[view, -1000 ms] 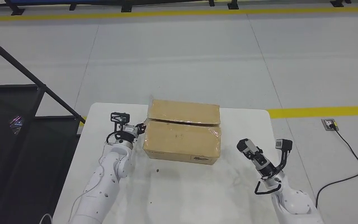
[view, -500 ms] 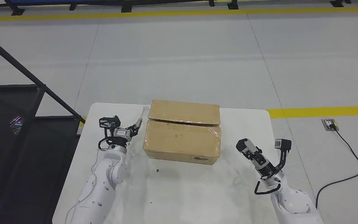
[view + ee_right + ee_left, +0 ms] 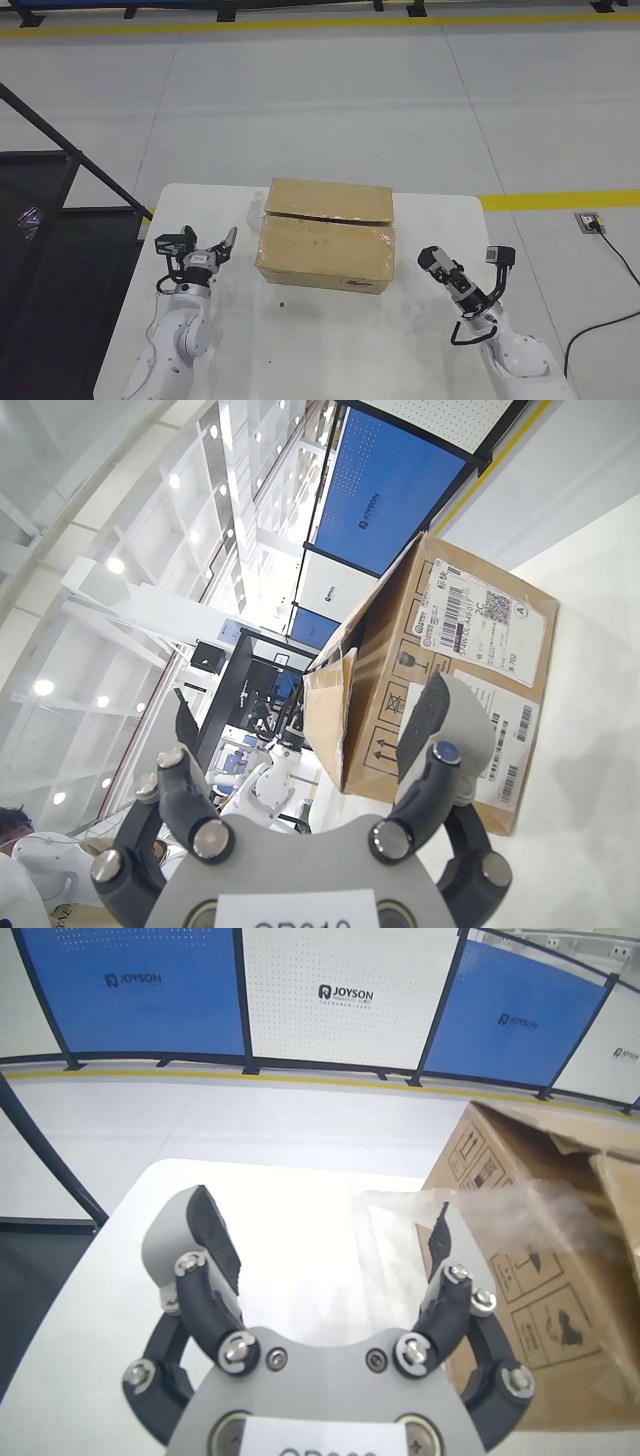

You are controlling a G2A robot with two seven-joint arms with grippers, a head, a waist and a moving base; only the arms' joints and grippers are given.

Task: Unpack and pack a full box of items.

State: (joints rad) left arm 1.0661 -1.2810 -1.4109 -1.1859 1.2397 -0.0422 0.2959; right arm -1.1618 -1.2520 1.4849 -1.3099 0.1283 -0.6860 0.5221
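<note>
A brown cardboard box (image 3: 327, 235) stands at the middle back of the white table (image 3: 330, 340), its top flaps down along a seam. My left gripper (image 3: 197, 245) hangs open just off the box's left end, nothing between its fingers. In the left wrist view the left gripper (image 3: 320, 1208) points past the box's left end, and a loose strip of clear tape (image 3: 400, 1200) reaches from the box's corner to one fingertip. My right gripper (image 3: 465, 264) is open off the box's right end. The right gripper (image 3: 305, 690) looks at the labelled end of the box (image 3: 450, 660), where a flap (image 3: 330, 700) stands slightly ajar.
The table's front half in front of the box is bare. A black frame (image 3: 60, 150) and dark netting stand beside the table's left edge. A yellow floor line (image 3: 560, 200) runs off to the right.
My left gripper has drawn back from the box's left top corner, moving left and toward the table's front. The right gripper has shifted slightly toward the box.
</note>
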